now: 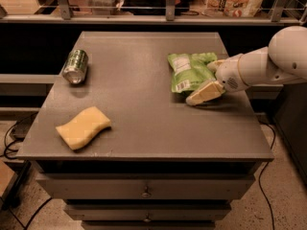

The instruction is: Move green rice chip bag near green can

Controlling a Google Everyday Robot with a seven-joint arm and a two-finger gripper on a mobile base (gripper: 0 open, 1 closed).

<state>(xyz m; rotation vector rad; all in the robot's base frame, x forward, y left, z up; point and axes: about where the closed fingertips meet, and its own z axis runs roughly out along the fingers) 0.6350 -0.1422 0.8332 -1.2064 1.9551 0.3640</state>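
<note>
The gripper [203,82] is positioned, jaws spread, at the right edge of the green rice chip bag [184,71], well apart from the green can [75,66].

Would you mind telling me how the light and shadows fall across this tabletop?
Camera view: dim, warm light; the green can throws a soft shadow toward the table's front edge; the gripper, at the green rice chip bag's lower right edge, darkens the surface beneath it.
</note>
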